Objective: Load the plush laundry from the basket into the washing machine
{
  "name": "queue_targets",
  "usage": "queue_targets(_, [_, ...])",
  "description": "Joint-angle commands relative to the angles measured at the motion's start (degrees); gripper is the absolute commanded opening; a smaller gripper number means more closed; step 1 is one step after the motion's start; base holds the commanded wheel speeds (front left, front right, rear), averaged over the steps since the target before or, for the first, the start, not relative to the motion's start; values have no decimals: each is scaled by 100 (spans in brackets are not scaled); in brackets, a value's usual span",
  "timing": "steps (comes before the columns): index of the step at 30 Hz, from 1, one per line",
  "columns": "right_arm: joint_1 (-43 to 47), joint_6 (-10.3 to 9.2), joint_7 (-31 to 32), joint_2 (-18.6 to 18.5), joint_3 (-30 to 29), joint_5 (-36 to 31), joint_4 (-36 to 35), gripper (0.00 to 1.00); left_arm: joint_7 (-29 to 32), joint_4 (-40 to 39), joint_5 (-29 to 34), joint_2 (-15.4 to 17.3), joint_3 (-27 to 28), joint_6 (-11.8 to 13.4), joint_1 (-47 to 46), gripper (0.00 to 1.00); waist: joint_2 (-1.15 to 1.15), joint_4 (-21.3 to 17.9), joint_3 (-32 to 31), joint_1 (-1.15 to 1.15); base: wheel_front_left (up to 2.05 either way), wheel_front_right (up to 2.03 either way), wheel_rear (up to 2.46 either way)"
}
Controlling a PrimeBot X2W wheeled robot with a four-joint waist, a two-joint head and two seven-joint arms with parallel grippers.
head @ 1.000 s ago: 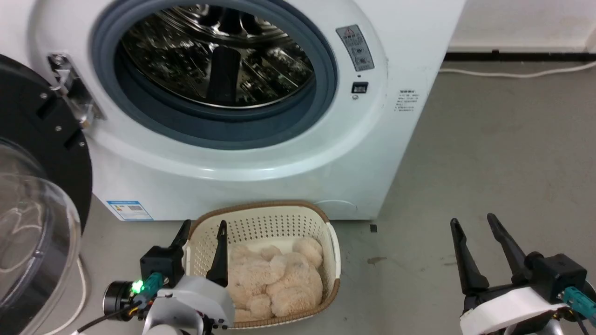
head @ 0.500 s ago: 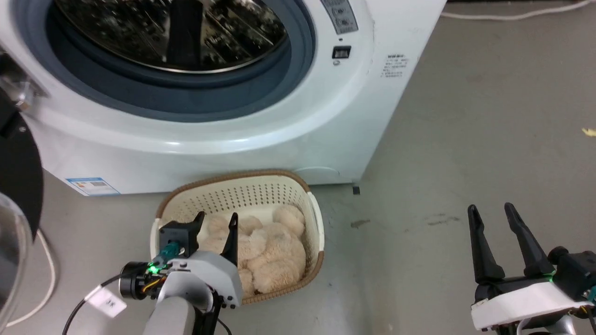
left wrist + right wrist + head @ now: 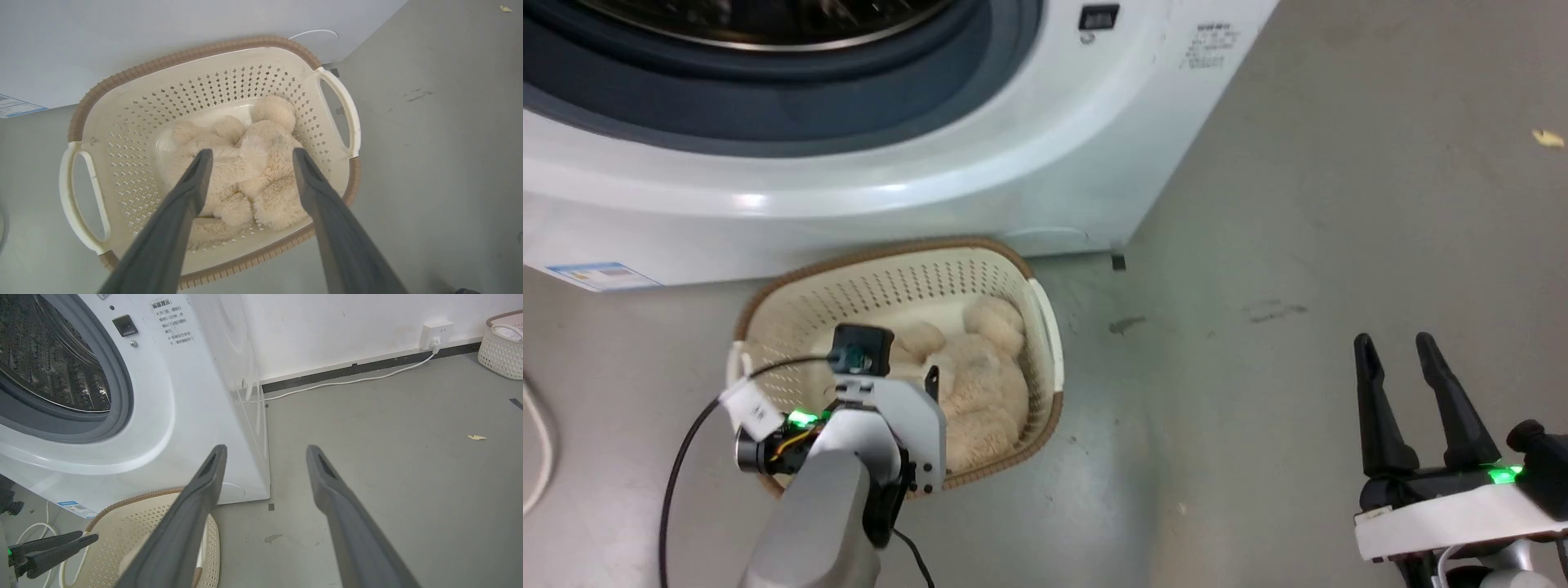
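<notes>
Right, my left gripper (image 3: pixel 251 152) hangs directly over the basket (image 3: pixel 212 85), fingers spread to their full width and pointing down into it, with nothing held between them. The plush laundry (image 3: pixel 255 179) lies on the basket's floor, a shaggy cream heap bunched toward the basket's right-hand handle, one rounded lump lying toward the far wall. Through the left wrist camera both fingertips frame the heap's middle; whether they touch the fur I cannot tell. The basket itself sits upright on the grey floor (image 3: pixel 1298 204), its brown rim interrupted at the handles and both side handles free.

Just behind the basket stands the washing machine (image 3: pixel 980 188), its white front close to the basket's far rim. Its grey gasket (image 3: pixel 768 98) rings the open mouth above the basket, and from the right wrist camera I can see the shiny perforated drum (image 3: pixel 49 363) inside.

My right gripper (image 3: pixel 1393 339) is well off to the basket's right over bare floor, fingers fully parted and empty. Farther right of the basket, a small yellowish scrap (image 3: pixel 1547 137) lies on the floor.
</notes>
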Motion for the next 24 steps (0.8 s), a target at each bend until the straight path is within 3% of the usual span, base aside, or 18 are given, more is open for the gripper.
queue_targets(1, [-95, 3, -53, -2, 0, 73, -46, 100, 72, 127, -8, 39, -51, 43, -153, 100, 0, -80, 136, -1, 0, 0, 0])
queue_targets(11, [-135, 3, -172, -2, 0, 412, -195, 100, 1047, 917, 228, 294, -627, 163, -898, 100, 0, -280, 789, -1, 0, 0, 0])
queue_targets(18, [-118, 4, -268, -3, 41, 734, -350, 100, 1455, 1323, 418, 608, -1015, 543, -1464, 100, 0, -403, 1369, -1, 0, 0, 0])
queue_targets(24, [-114, 4, -328, -3, 68, 878, -446, 100, 1646, 1476, 418, 713, -1177, 691, -1774, 100, 0, -457, 1697, -1, 0, 0, 0])
